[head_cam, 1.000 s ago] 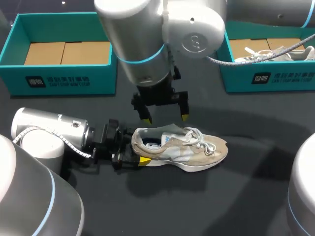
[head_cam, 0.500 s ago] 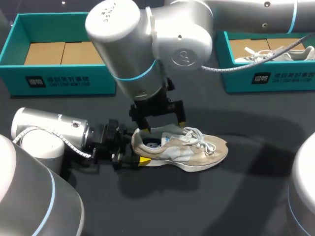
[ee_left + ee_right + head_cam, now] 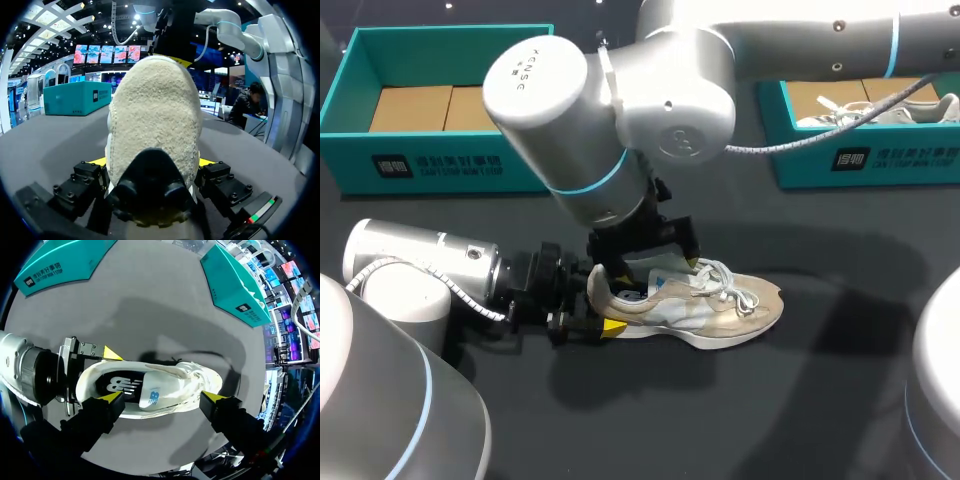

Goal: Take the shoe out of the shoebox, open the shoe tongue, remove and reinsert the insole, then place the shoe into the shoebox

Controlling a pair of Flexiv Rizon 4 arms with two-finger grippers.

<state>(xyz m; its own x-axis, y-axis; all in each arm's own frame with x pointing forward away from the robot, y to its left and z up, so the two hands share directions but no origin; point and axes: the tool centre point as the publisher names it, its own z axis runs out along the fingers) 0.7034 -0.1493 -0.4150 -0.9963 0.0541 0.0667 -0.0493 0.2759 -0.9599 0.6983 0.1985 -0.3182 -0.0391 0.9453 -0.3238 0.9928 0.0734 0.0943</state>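
Dark table [image 3: 820, 400], a teal shoebox [image 3: 450, 165] far left and another [image 3: 860, 160] far right. From the head view, the shoe [image 3: 710, 310] sits on the table mid-scene, heel left, toe right. The left gripper [image 3: 590, 325] pinches its heel, and the right gripper [image 3: 645, 255] hangs over the opening. Left wrist view: the heel fills the view, clamped from both sides. Right wrist view: fingers [image 3: 215, 397] spread wide above the shoe, holding nothing, with the insole [image 3: 120, 385] visible inside.

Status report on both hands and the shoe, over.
Left hand shut on shoe heel. Right hand open, over shoe opening. Nothing blocking.
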